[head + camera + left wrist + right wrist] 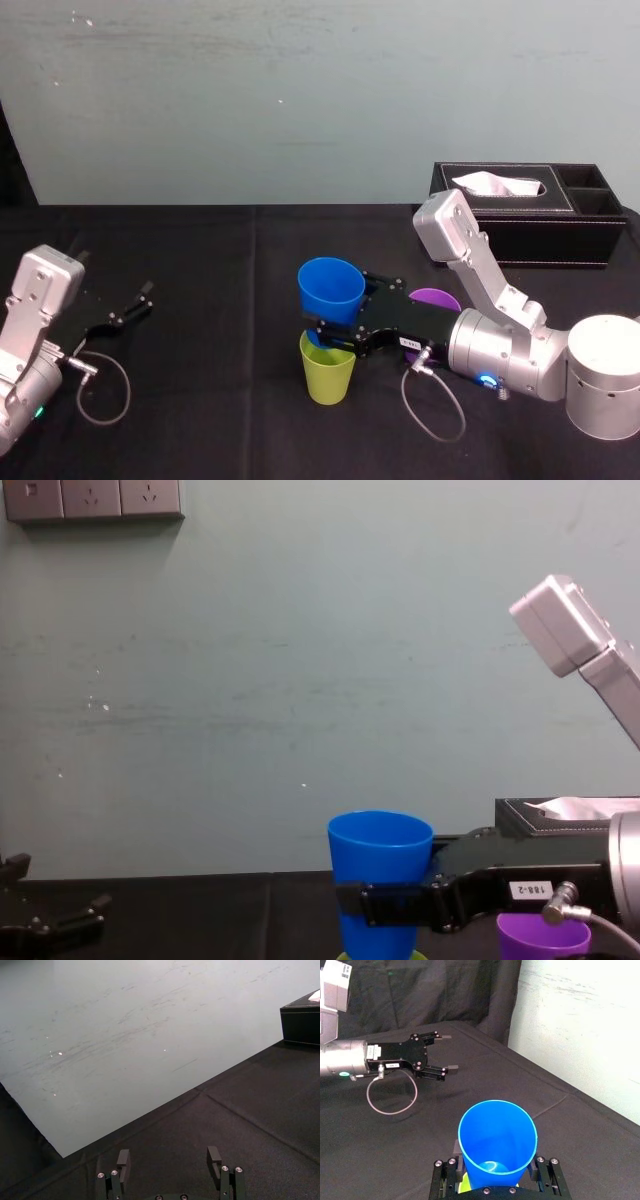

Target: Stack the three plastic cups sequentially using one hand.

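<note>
Blue cup (331,288), clasped by the right gripper (326,330), is held at the yellow-green cup (328,374)'s mouth; purple cup (438,298) is not yet stacked. Left gripper (147,298) is parked open, well apart.

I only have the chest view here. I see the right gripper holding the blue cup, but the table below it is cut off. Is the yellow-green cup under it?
Observer: Yes. In the head view the blue cup, clamped in the right gripper, hangs straight above the upright yellow-green cup. Its base is about at that cup's mouth.
Operator: Where does the purple cup stand?
Observer: The purple cup stands behind the right gripper, between it and the tissue box.
Operator: And the left arm?
Observer: The left gripper lies at the table's left side, fingers open, well away from the cups.
</note>
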